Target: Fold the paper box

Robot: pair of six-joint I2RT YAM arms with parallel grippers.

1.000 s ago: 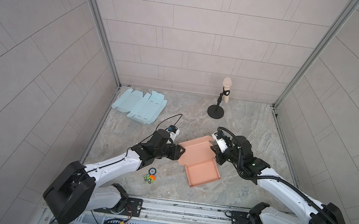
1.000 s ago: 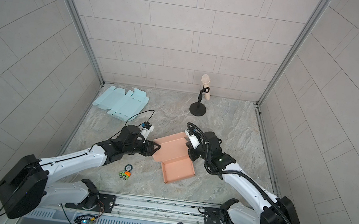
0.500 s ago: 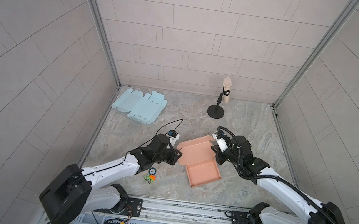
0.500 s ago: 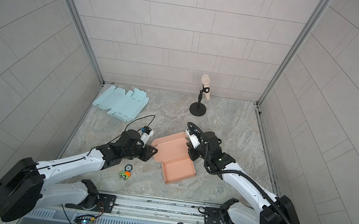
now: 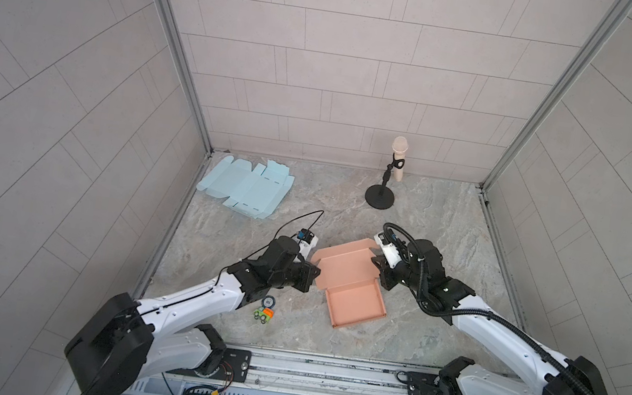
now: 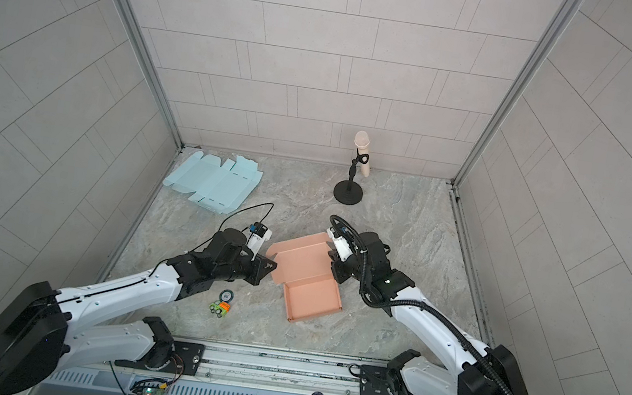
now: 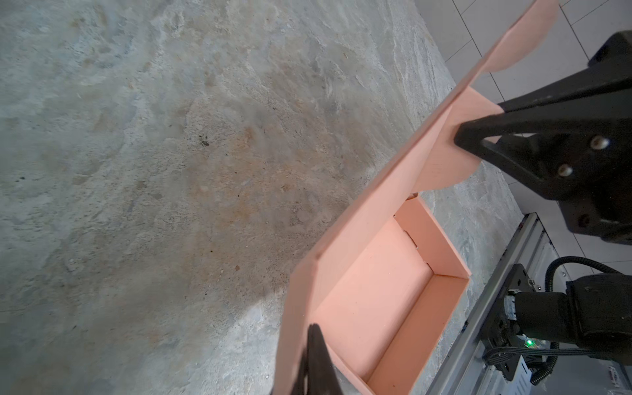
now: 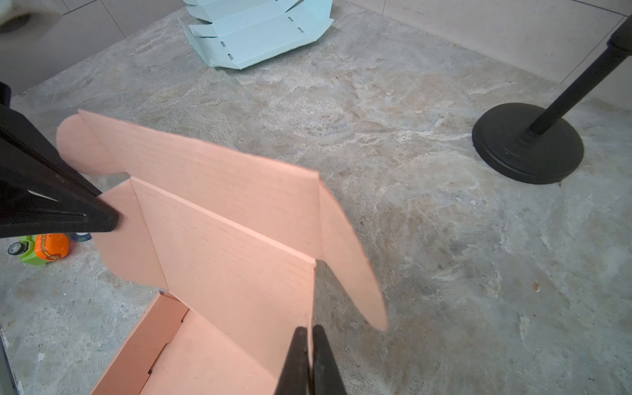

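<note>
Left wrist view: showed left tool point(image 7: 313, 338) clamped shut on an end flap of the raised lid of the paper box point(image 7: 386, 307), with the open tray just beyond the grip.
Right wrist view: showed right tool point(image 8: 309, 342) pinched shut on the lid's opposite side edge, just above a tray corner; a rounded flap bent outward just beside that grip.
Paper box: stood near the middle of the worktop point(image 5: 447, 234) in both top views, open tray toward the near rail, lid tilted up behind it.
Box against tools: lay between the two, held at the lid's left end by left tool and at its right end by right tool; tray sat apart from both, just in front of them.
Blue blanks point(image 5: 244, 186): lay flat in the far left corner of the worktop, well apart from the paper box.
Microphone stand point(image 5: 379, 197): stood upright at the back, beyond right tool.
Toy car point(image 5: 263, 316): rested on the worktop beside the left arm, left of the tray and apart from it.
</note>
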